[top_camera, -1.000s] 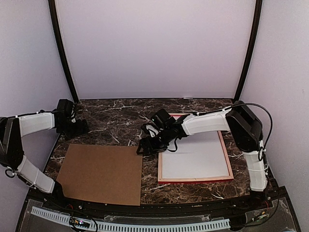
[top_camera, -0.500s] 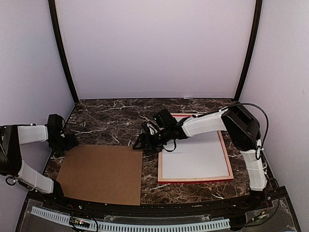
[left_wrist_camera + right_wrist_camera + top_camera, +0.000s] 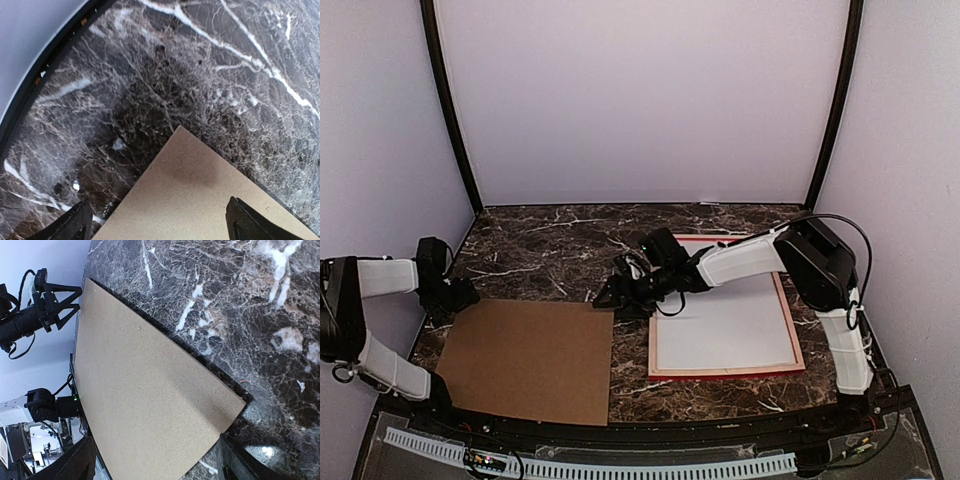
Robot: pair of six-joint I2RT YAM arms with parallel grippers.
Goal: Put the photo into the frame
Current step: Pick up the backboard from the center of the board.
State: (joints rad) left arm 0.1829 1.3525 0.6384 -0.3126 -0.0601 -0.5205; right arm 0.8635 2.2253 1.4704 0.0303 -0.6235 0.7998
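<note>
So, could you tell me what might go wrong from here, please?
The brown board lies flat on the marble table, so the open left hand and right hand at its far corners may slip off rather than grip. Its right edge sits close to the red frame, so a shove could knock the frame and the white sheet inside askew.

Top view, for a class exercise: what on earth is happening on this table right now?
Both arms are reaching toward the brown backing board, which lies flat at the left of the marble table. The left gripper hovers open over its far left corner and the right gripper hovers open over its far right corner; neither holds anything. The red frame lies at the right with a white sheet inside, apparently the photo face down.
</note>
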